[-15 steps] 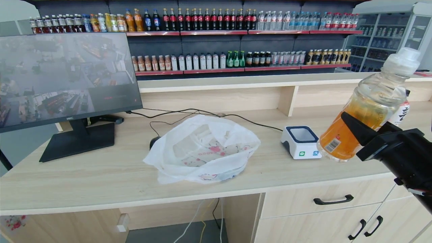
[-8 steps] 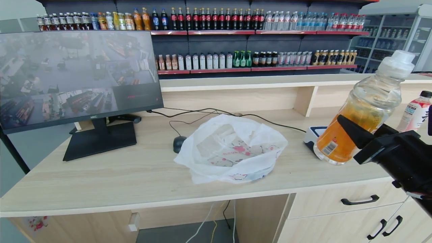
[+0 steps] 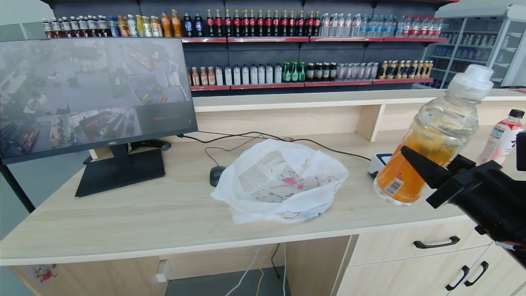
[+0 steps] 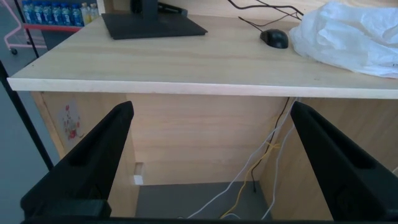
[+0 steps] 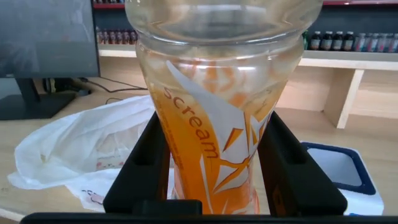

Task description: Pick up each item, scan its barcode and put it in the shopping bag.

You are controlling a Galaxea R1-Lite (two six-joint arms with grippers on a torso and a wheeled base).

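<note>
My right gripper point(image 3: 429, 170) is shut on a clear bottle of orange drink point(image 3: 427, 142) with a white cap, held tilted in the air at the right, just over the white barcode scanner point(image 3: 377, 162). In the right wrist view the orange drink bottle point(image 5: 214, 124) stands between the black fingers point(image 5: 146, 162), with the scanner point(image 5: 339, 171) behind it. The white shopping bag point(image 3: 283, 181) lies open on the counter's middle; the bag point(image 5: 81, 149) is left of the bottle. My left gripper point(image 4: 211, 162) hangs open below the counter's front edge point(image 4: 199, 84).
A monitor point(image 3: 92, 96) on a black stand fills the counter's left, with a mouse point(image 3: 216, 175) and cables beside the bag. A pink-labelled bottle point(image 3: 501, 137) stands at the far right. A raised ledge point(image 3: 312, 98) runs behind; drawers point(image 3: 435, 244) sit under the counter.
The head camera swung left, shifting the whole scene right. The orange bottle in my right gripper has moved left, from beside the scanner to over it, now covering most of it.
</note>
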